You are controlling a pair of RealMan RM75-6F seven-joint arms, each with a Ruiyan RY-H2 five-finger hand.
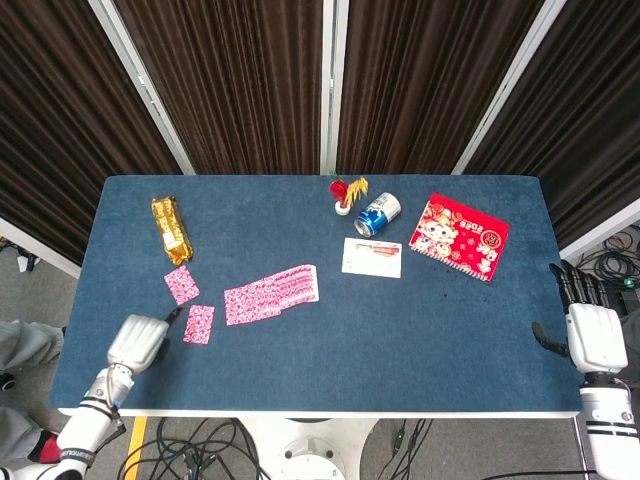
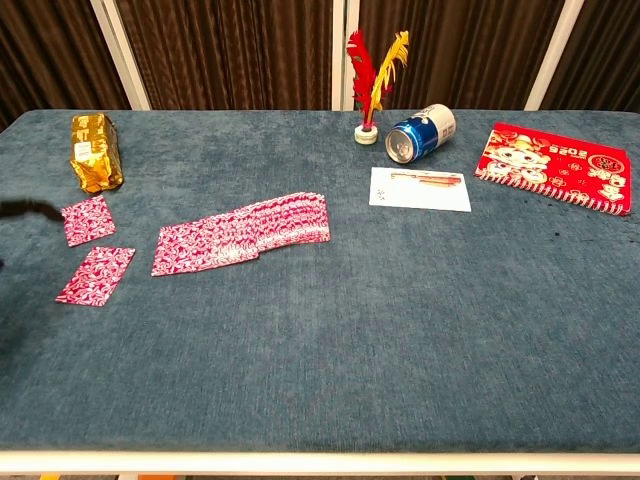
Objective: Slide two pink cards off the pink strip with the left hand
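The fanned strip of overlapping pink patterned cards (image 1: 271, 294) lies on the blue cloth-covered table (image 1: 400, 330), and it serves as the landmark here. Two loose pink cards are already clear of it: the nearer pink card (image 1: 199, 323) sits just off its left end toward the front edge, and the farther pink card (image 1: 181, 284) lies a little beyond that, toward the gold foil packet (image 1: 169, 228). The grey left hand (image 1: 140, 340) is in motion left of the strip, beside the nearer card with a dark fingertip reaching toward it, holding nothing; whether its fingers are spread or curled I cannot tell. The white right hand (image 1: 592, 335) is far to the right of the strip at the table's edge, fingers extended and apart, empty. By my judgement the cards are thin, light and flexible, too flat to pinch off the cloth; a fingertip pressed lightly on the face and dragged should move one, though the nap may grip it
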